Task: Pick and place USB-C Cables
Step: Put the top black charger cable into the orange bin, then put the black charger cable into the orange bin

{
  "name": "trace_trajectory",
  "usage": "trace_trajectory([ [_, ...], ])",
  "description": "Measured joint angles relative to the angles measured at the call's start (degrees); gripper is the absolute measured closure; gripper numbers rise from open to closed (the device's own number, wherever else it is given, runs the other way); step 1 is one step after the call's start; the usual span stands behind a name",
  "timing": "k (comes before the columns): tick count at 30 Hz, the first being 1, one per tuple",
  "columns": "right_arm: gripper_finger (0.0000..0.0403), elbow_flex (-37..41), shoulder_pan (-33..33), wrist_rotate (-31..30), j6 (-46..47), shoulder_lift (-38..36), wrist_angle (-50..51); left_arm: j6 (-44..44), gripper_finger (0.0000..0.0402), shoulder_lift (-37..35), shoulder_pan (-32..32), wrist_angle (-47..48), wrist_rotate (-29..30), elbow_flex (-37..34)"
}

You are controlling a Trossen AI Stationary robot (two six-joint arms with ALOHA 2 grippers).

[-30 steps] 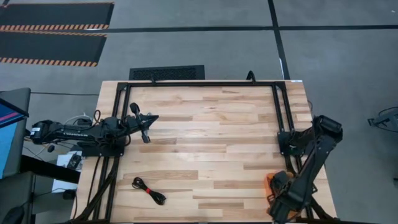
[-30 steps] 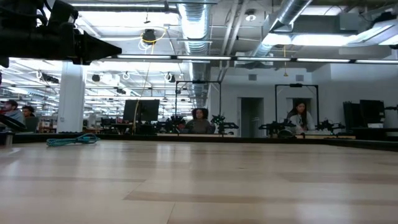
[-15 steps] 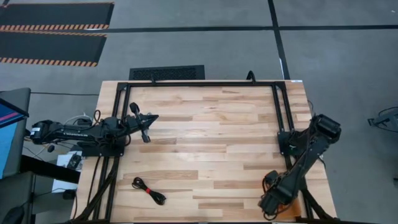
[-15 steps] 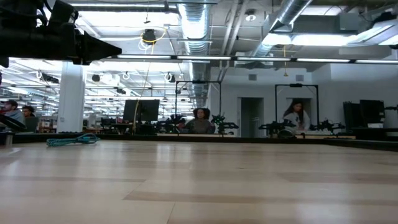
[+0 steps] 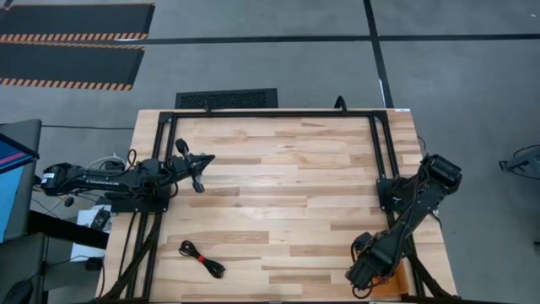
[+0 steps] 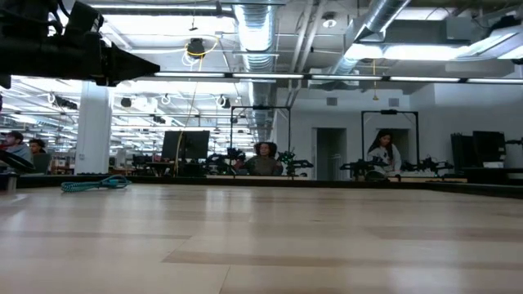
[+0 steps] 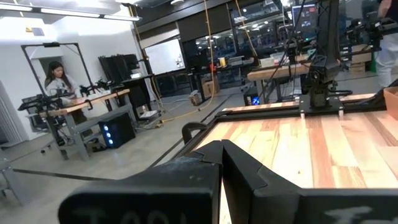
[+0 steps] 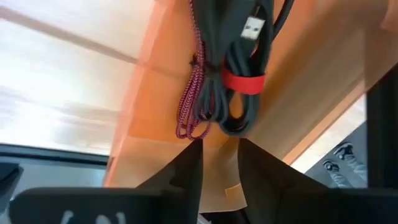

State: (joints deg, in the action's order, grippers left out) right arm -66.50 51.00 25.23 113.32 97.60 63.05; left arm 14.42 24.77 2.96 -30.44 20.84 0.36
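My right gripper (image 8: 219, 144) stands open at the table's near right corner (image 5: 359, 285), pointing steeply down into an orange box (image 8: 155, 93). In the box lie a black USB-C cable bundle with a red strap (image 8: 239, 56) and a red braided one (image 8: 196, 93), their loops just past my fingertips. Another black-and-red cable (image 5: 202, 259) lies flat on the table near its front left. A teal coiled cable (image 6: 94, 184) lies on the table in the low view. My left gripper (image 5: 201, 169) hovers shut and holds nothing at the table's left side.
A black frame (image 5: 274, 114) runs along the table's far edge and down both sides. The orange box (image 5: 398, 285) sits at the near right corner, partly under my right arm. Bare wood (image 5: 287, 203) spans the middle. People sit at benches in the room beyond.
My right gripper has sunk and shifted toward the table's left, over the orange box.
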Motion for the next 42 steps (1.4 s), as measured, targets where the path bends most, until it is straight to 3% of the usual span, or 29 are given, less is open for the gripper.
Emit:
trace_trajectory([
  [7,0.0257,-1.34,-1.63,0.47,-5.62,-0.02,-2.48,0.04,0.0401,-0.02,0.00,0.54,0.79,0.00],
  [12,0.0263,-4.16,-4.26,-2.81,-10.90,-0.02,0.63,0.02,0.0401,0.00,0.01,0.84,1.64,0.00],
  [19,0.0274,-8.43,-8.84,-14.40,-22.70,-0.04,6.31,-0.89,0.0401,-0.01,0.00,1.54,1.77,0.01],
  [29,0.0274,-9.31,-18.83,-37.36,-53.39,-0.04,4.89,-8.69,0.0401,0.00,0.01,8.47,7.04,0.00],
  [36,0.0275,-9.31,-29.99,-47.90,-81.62,0.06,-13.02,-15.48,0.0401,-0.02,0.00,13.64,6.43,0.00],
  [39,0.0275,-9.31,-35.64,-47.63,-94.12,1.11,-28.18,-17.51,0.0401,-0.04,-0.32,14.80,6.03,0.00],
  [42,0.0275,-9.31,-40.77,-44.16,-100.70,3.15,-43.48,-18.23,0.0401,-0.06,-1.21,14.52,3.78,0.02],
])
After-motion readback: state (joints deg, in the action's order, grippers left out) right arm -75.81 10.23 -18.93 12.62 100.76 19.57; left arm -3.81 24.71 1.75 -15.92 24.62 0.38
